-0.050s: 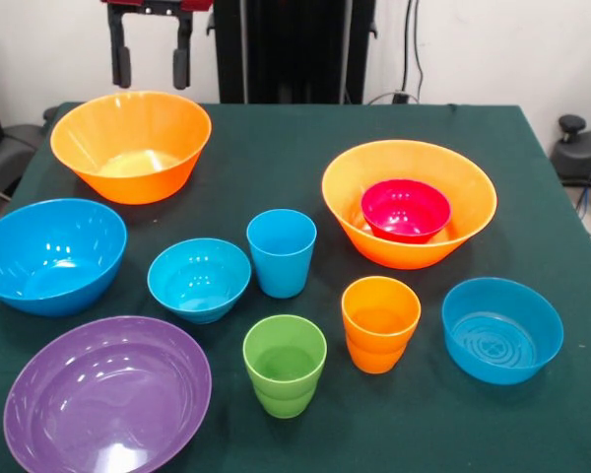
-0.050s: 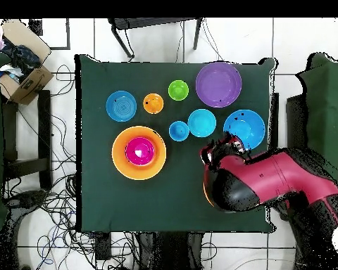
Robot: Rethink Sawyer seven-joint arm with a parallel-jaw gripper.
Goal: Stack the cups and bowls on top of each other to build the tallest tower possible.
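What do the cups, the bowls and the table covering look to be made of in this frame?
The green cup, orange cup and blue cup look like glossy moulded plastic: thin walls and saturated, even colour. The bowls, such as the purple bowl and the large blue bowl, look the same, with sharp white highlights. The table cover appears to be matte dark green cloth, showing no shine.

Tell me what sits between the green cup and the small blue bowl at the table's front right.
The orange cup stands between the green cup and that small blue bowl, apart from both; the front view shows this.
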